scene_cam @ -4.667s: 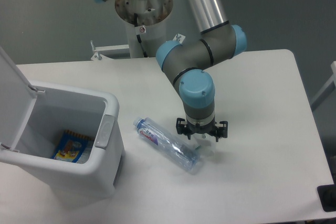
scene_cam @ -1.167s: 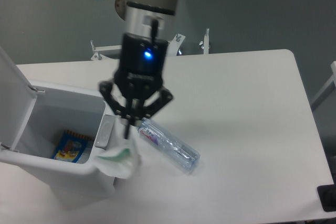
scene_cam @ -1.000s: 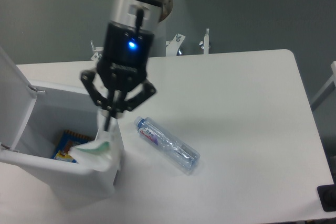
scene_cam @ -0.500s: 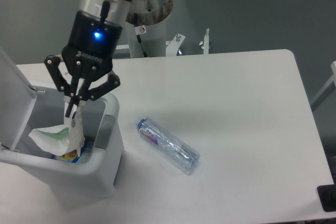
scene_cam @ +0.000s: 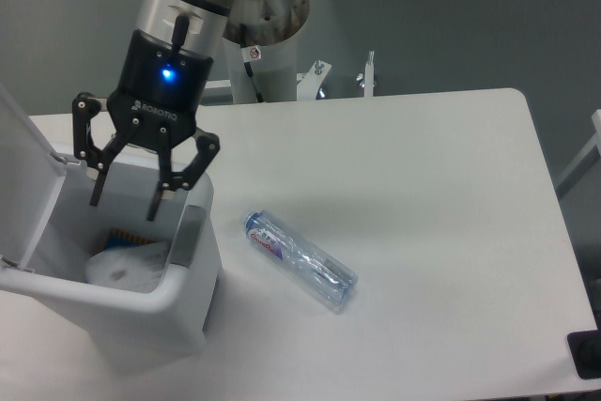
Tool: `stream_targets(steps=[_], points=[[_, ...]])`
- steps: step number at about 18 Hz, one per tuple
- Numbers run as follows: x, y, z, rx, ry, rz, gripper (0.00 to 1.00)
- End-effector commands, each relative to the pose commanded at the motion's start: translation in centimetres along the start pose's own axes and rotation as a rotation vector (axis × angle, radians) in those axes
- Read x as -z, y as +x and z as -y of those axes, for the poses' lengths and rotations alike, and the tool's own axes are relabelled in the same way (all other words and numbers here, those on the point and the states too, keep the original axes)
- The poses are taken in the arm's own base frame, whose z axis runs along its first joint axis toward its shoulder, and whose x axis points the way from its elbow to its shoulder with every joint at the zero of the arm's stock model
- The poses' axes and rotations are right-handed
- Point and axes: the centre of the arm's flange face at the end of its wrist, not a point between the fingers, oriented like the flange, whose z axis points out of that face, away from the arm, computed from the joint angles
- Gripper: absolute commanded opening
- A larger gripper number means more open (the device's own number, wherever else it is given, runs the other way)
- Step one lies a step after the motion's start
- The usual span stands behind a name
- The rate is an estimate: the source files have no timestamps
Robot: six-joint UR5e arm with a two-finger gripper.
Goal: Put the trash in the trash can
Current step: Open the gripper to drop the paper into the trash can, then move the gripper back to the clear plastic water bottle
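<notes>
The pincer (scene_cam: pixel 125 202) hung spread wide and empty above the bin (scene_cam: pixel 192 316), whose lid stood up so things could drop inside. The wrapper (scene_cam: pixel 122 268) lay inside the bin. The bottle (scene_cam: pixel 300 260) lay on the table (scene_cam: pixel 441 185), right of the bin.

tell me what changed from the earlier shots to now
The hand carried a white tissue from the table beside the bottle leftward over the bin, then opened and let it go; it now lies inside. The bottle stayed put on the table, and the bin's lid stayed open.
</notes>
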Motion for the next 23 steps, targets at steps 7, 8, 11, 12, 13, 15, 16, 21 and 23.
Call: stream_targets(steps=[7,8,11,12,13,15,16,21,23], points=[[-4.0,-9.9,2.4,0.102,-0.016,0.061,1.00],[-4.7,-11.8,2.1,0.136,-0.028,0.072,1.00],[-5.7,-17.7,1.0,0.227,-0.056,0.105,1.00],[-5.5,-19.4,0.8,0.252,-0.055,0.117,1.00],[-5.6,-20.9,0.4,0.273,-0.061,0.125,1.00],[-6.6,-23.5,-0.8,0.308,-0.091,0.160,1.00],[-7.3,-24.7,-1.4,0.321,-0.115,0.195,1.00],[-9.8,-27.1,-4.5,0.391,-0.264,0.277,1.00],[-10.5,-27.6,-5.6,0.419,-0.334,0.299,1.00]])
